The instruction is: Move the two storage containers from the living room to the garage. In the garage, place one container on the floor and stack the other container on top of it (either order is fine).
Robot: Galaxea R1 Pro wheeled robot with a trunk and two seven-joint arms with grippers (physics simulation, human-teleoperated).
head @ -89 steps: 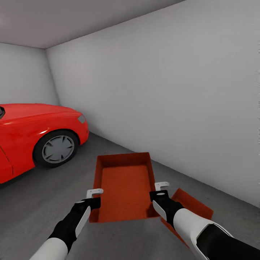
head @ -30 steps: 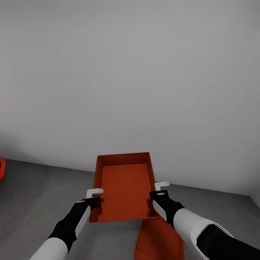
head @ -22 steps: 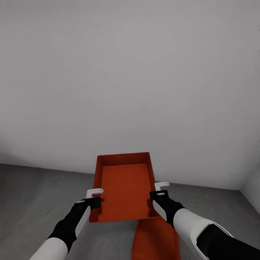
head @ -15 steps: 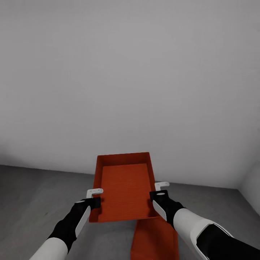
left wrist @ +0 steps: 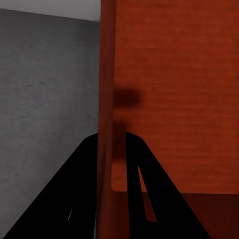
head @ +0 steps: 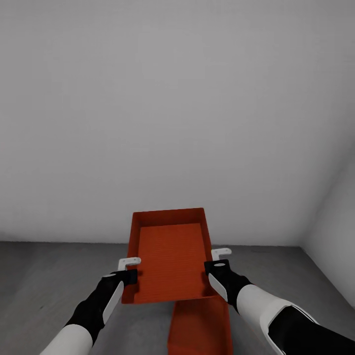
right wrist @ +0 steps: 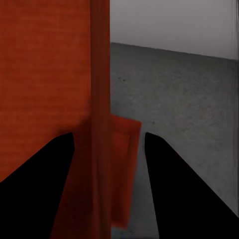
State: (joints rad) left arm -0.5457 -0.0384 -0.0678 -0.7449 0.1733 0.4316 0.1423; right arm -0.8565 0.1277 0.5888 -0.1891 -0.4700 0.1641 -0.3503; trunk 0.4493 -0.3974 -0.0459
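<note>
A plain grey-white wall [head: 177,108] of the garage is seen across most of the head view, and a second wall [head: 335,231] is met at a corner on the right. Below them the dark grey, faintly mottled concrete floor [head: 44,276] is spread; it is also seen in the left wrist view [left wrist: 45,99] and the right wrist view [right wrist: 179,99].

One orange-red storage container [head: 170,256] is held level above the floor between the two arms, its open top turned up and its ribbed bottom exposed. Its long side walls are straddled, one by each gripper. The left gripper [head: 129,268] is closed on the left wall: in the left wrist view [left wrist: 112,164] the thin wall [left wrist: 106,99] is seen edge-on between the two dark fingers [left wrist: 74,199]. The right gripper [head: 217,260] is open around the right wall, which is seen edge-on in the right wrist view [right wrist: 99,99] between its fingers [right wrist: 179,199], with a gap on each side.

The second container [head: 199,328] is set on the floor below and slightly right of the held one. Its far end is hidden under the held container, its near end is cut off by the frame edge, and part of it is covered by the right forearm. A corner of it [right wrist: 124,169] is glimpsed in the right wrist view. Whether the two containers touch cannot be told.
</note>
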